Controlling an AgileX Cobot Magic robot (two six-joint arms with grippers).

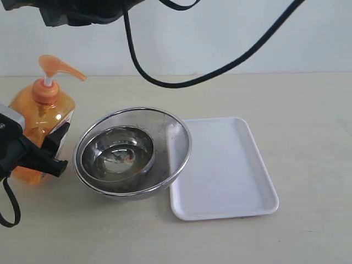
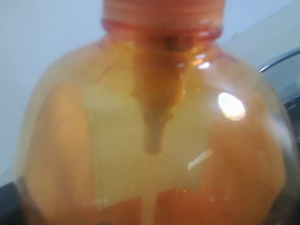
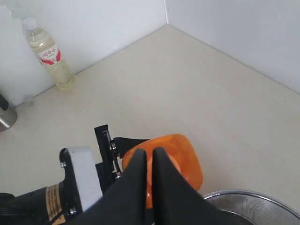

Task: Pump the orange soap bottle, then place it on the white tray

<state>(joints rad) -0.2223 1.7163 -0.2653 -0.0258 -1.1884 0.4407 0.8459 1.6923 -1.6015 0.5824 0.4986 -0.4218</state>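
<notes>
The orange soap bottle (image 1: 41, 118) stands upright at the table's far left, its pump head (image 1: 58, 67) raised on the white stem. My left gripper (image 1: 64, 146) is shut on the bottle's lower body, and the bottle (image 2: 154, 140) fills the left wrist view. From above, the bottle (image 3: 187, 164) shows under my right gripper (image 3: 149, 152), which is shut and empty, its tips over the pump head. A left finger (image 3: 129, 141) reaches around the bottle's side. The white tray (image 1: 225, 170) lies flat and empty at centre right.
A steel mesh bowl (image 1: 177, 144) with a smaller steel bowl (image 1: 118, 146) nested inside sits between bottle and tray, overlapping the tray's left edge. A black cable (image 1: 220, 66) hangs across the top. A clear drink bottle (image 3: 47, 54) stands by the wall.
</notes>
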